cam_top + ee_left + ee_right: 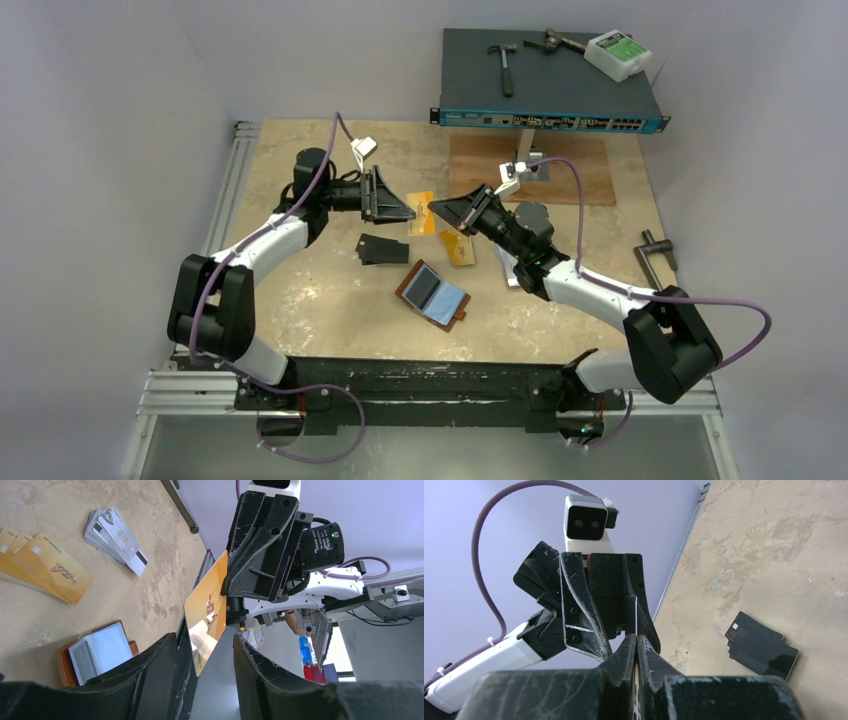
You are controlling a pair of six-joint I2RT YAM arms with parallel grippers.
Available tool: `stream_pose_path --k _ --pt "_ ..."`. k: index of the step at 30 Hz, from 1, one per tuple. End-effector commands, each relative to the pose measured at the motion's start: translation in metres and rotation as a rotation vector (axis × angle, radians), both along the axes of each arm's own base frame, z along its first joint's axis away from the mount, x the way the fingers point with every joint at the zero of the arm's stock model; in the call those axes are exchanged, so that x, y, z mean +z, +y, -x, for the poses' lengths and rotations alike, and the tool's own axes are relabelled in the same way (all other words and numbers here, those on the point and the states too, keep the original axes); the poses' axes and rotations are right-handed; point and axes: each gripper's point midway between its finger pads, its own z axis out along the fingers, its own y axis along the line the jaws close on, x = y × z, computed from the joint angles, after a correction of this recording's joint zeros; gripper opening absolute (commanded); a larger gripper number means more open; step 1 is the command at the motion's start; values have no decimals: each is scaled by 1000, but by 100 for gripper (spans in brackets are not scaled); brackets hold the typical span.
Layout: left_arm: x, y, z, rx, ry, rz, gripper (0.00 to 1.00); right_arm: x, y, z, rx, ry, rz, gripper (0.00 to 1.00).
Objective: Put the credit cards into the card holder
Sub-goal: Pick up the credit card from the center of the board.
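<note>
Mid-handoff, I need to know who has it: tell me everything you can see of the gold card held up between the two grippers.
The gold card is a thin, glossy gold-orange plastic rectangle with dark print on its face. It is off the table, standing on edge. The right gripper is shut on one end. The other end sits between the open fingers of the left gripper, nearer to one finger but clear of both.
</note>
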Motion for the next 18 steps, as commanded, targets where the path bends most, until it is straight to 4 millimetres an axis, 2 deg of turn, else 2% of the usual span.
stream_pose_path --k 1,5,9,12,18 --pt "24 4 5 -12 -67 45 41 15 2 -2 -28 -44 -40 0" --pt "25 7 3 -4 -72 49 25 12 7 1 -19 -48 -27 0" --pt "27 9 1 0 -74 52 0 11 8 7 1 -59 -29 0" --pt "29 10 0 4 -78 53 0 9 12 12 42 -74 -19 0" --pt "33 10 0 -6 -79 59 0 11 22 28 154 -108 -68 10"
